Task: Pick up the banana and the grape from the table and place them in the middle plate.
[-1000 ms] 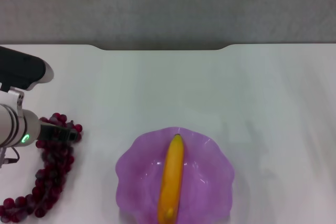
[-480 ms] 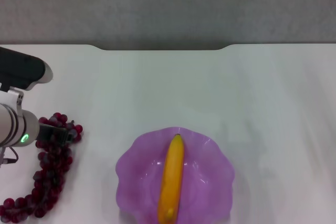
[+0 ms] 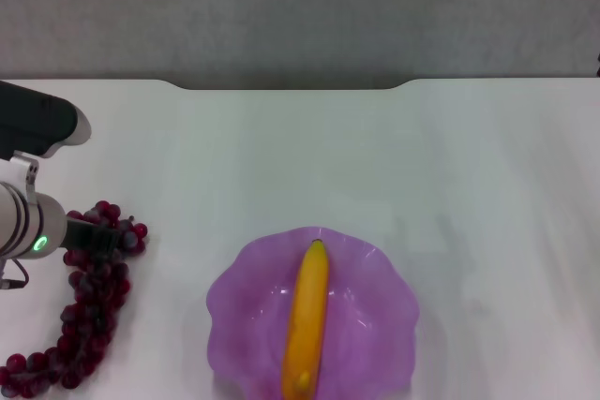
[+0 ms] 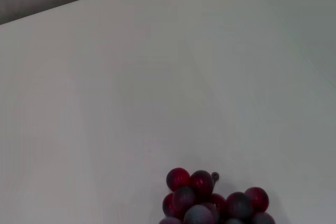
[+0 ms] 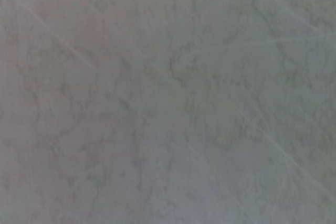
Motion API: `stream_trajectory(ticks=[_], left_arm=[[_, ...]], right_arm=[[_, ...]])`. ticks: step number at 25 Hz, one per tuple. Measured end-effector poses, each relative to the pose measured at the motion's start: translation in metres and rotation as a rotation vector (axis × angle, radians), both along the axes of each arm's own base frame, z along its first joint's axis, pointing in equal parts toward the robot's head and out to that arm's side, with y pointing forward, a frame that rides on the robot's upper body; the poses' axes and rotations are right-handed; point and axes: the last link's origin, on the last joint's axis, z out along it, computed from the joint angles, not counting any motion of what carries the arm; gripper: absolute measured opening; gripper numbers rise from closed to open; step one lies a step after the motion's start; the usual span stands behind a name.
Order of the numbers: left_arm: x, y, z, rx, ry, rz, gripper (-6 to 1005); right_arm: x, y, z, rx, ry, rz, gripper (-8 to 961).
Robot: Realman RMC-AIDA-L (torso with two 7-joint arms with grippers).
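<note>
The yellow banana (image 3: pixel 309 320) lies lengthwise in the purple scalloped middle plate (image 3: pixel 380 320) near the front of the table (image 3: pixel 375 156). The grape (image 3: pixel 89 320), a long dark red bunch, rests on the table to the left of the plate. My left gripper (image 3: pixel 111 241) sits low across the bunch's far end, dark against the berries. In the left wrist view the end of the grape (image 4: pixel 215 200) shows close up on bare white tabletop. My right gripper is out of view, and its wrist view holds only a grey surface.
The table's far edge has a shallow notch (image 3: pixel 291 87), with a grey wall behind it. White tabletop stretches to the right of the plate and behind it.
My left arm has drawn slightly back to the left over the grape bunch. The bunch, banana and plate have stayed in place.
</note>
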Motion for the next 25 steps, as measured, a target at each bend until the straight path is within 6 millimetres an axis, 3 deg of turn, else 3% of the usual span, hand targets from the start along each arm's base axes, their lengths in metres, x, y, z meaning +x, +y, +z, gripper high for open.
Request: stream_trajectory(ticks=[5,11,25], left_arm=[[0.0,0.0,0.0,-0.01,0.008,-0.007,207],[0.006,-0.002,0.007,-0.001,0.016,-0.057,202],[0.064,0.001,0.069,0.123,0.0,-0.288,198]], right_arm=[[0.0,0.0,0.0,-0.001,0.0,-0.001,606],[0.0,0.0,0.0,-0.002,0.0,-0.001,606],[-0.001,0.001,0.0,-0.002,0.0,0.004,607]])
